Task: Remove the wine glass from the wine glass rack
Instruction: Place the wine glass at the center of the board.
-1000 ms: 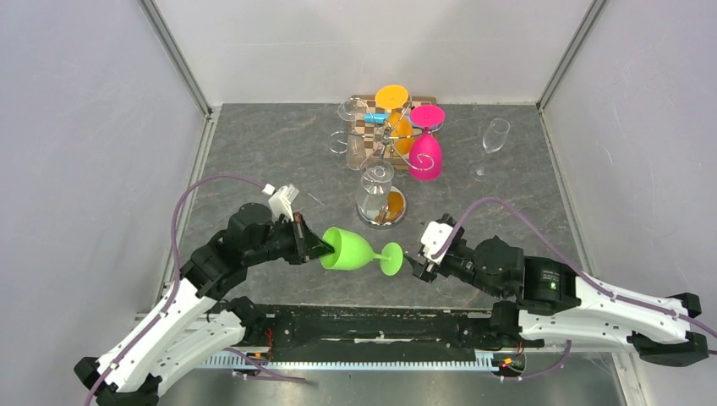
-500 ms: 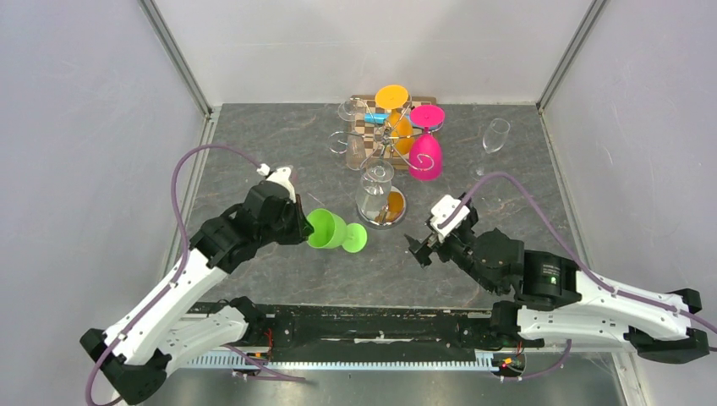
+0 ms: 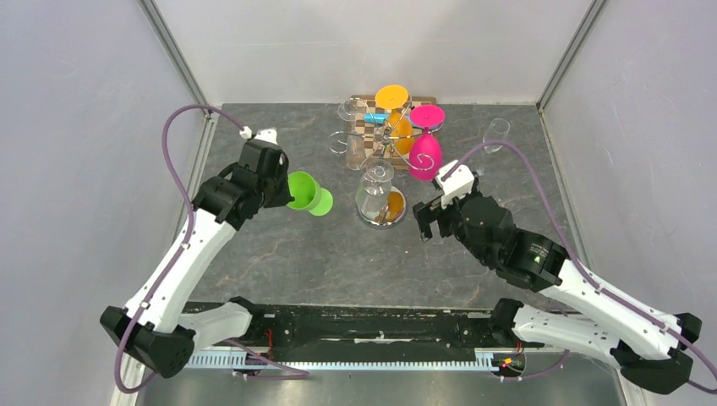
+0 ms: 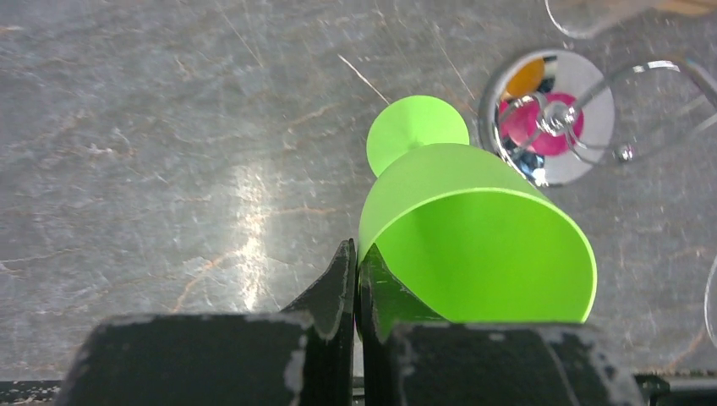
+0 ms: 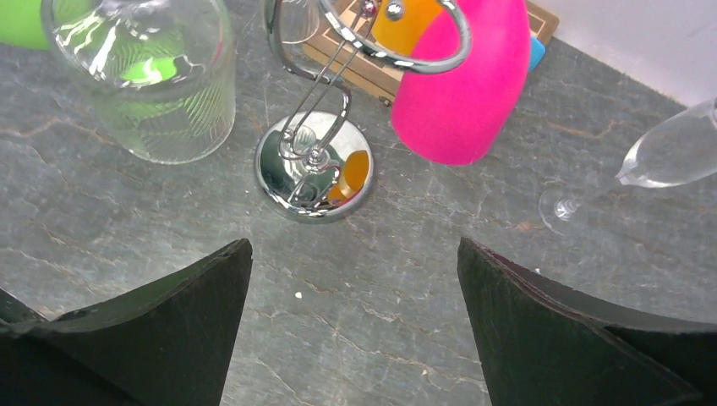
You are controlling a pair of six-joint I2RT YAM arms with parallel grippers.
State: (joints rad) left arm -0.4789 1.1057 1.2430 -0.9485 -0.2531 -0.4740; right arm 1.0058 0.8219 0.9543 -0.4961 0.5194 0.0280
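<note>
Grip on the lime-green plastic wine glass [image 4: 473, 245] is at the rim. The left gripper [image 4: 355, 254] is pinched fully together, with one finger inside the bowl and one outside. That thin edge is the only part narrow enough for closed jaws, and it leaves the stem and foot free. The glass is off the shiny chrome wire rack [image 3: 387, 139] and is held tilted to its left, above the grey stone-patterned table [image 3: 296, 254]. Its round foot points away from the wrist. The foot does not touch the surface. It likely needs turning upright before it can be set down.

The right gripper [image 5: 353, 245] holds nothing. Its fingers are spread wide and aimed at the rack's mirror-like round base [image 5: 313, 182], probably so it can steady the stand or reach for another glass. The other glasses hang upside down by their feet from the curled arms, so their bowls dangle low around the pole. They are a bright pink plastic one [image 5: 461, 93], an orange one [image 3: 399, 127] and two clear ones. A clear slender flute [image 3: 495, 134] stands apart at the right, out of the arms' way.
</note>
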